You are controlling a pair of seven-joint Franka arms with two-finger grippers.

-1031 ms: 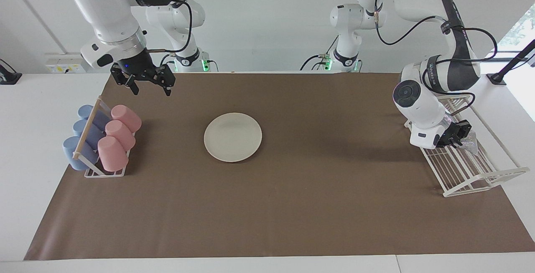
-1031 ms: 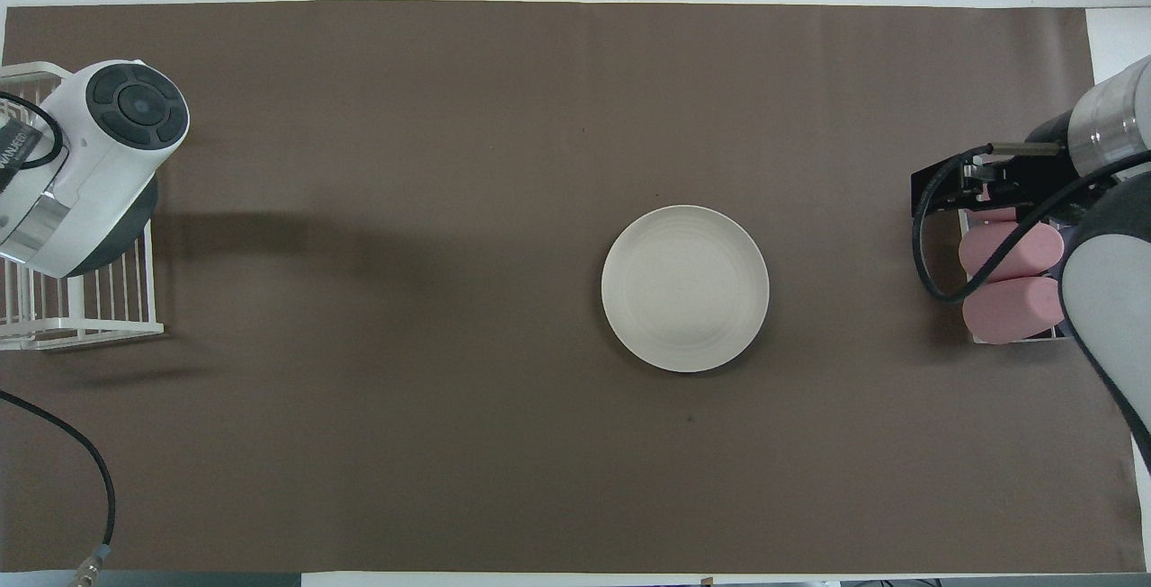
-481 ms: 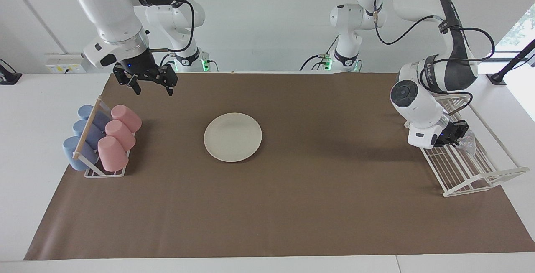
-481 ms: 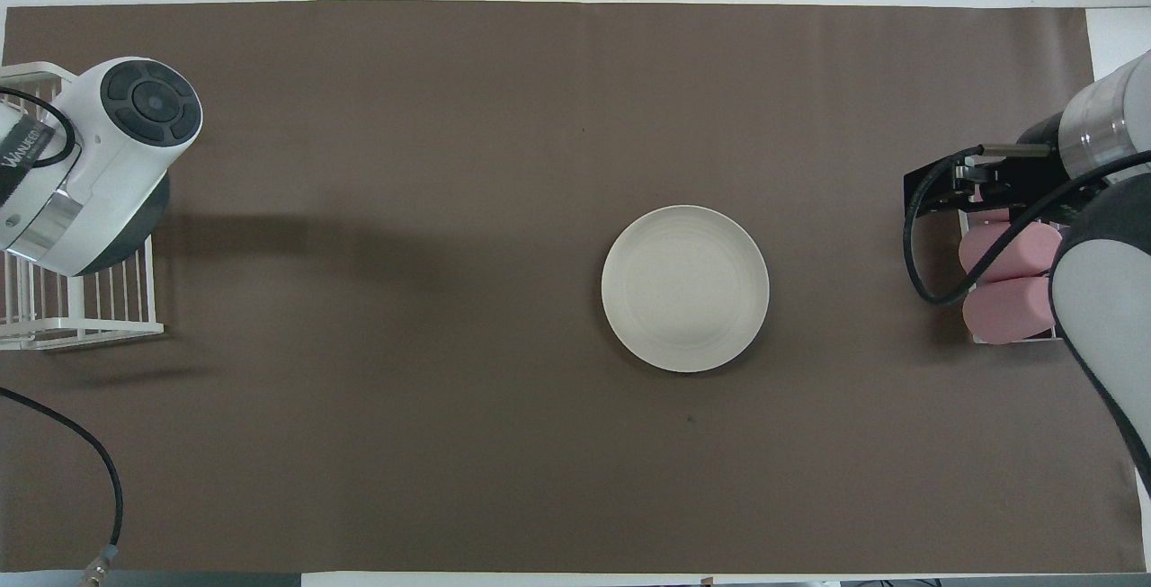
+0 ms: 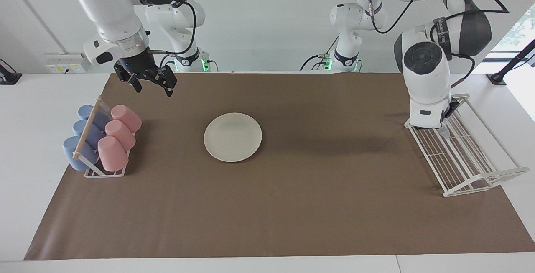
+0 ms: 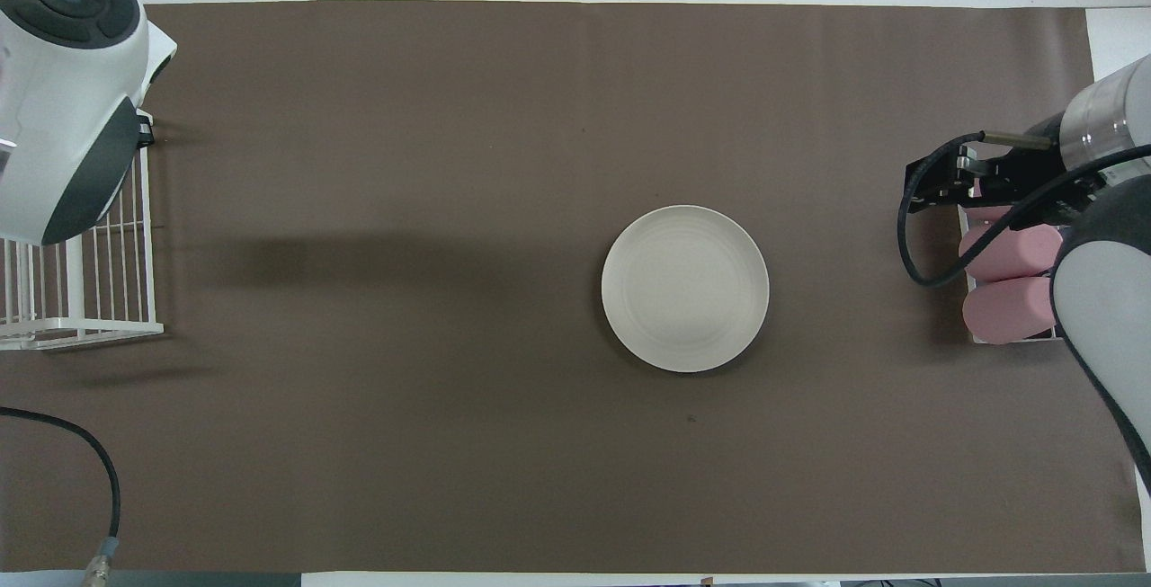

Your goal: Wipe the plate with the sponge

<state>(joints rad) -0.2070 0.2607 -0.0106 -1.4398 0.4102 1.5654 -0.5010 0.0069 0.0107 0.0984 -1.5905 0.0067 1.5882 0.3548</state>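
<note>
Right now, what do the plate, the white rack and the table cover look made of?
Plate: likely ceramic or melamine, cream, matte, faint concentric rings. White rack: thin coated wire, judging by its slender parallel bars. Table cover: brown paper or thin fabric, matte, lying flat.

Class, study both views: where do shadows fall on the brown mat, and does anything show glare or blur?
Facing view: a soft dark band of shadow lies on the mat between the plate and the white wire rack; bright daylight at the window edge. Overhead view: the same band beside the rack; the plate stays evenly lit, sharp, no glare.
</note>
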